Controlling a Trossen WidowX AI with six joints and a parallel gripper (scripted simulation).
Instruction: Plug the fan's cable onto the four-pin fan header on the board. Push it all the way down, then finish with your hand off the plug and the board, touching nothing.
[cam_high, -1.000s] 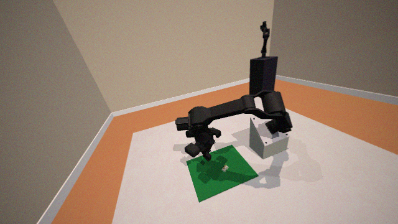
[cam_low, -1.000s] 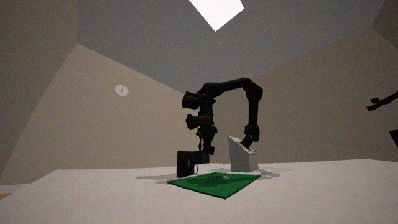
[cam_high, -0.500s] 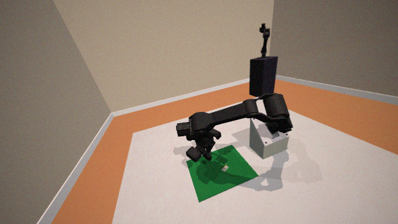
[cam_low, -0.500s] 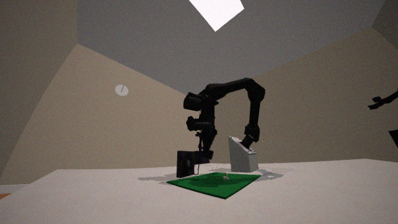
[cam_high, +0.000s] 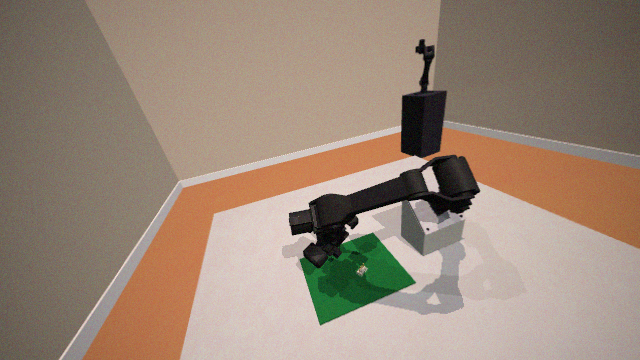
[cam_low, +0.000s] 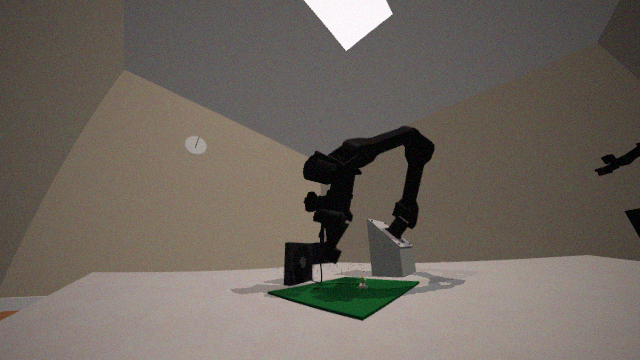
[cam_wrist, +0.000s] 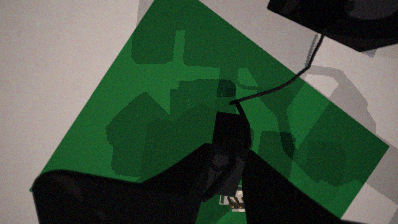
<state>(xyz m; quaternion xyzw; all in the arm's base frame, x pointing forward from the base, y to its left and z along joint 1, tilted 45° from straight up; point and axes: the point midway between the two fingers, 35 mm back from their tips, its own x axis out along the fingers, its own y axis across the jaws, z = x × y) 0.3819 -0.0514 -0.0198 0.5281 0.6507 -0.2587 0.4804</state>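
The green board lies flat on the table. The small white four-pin header stands on it; in the wrist view the plug and fingers partly cover it. My gripper is shut on the black plug, tilted and held above the board, off to one side of the header. The thin black cable runs from the plug to the black fan. The plug's lower end is too dark to make out.
The fan stands beside the board's edge, hidden by the arm in the top view. My arm's grey wedge base stands behind the board. A dark pedestal with another small arm is farther back.
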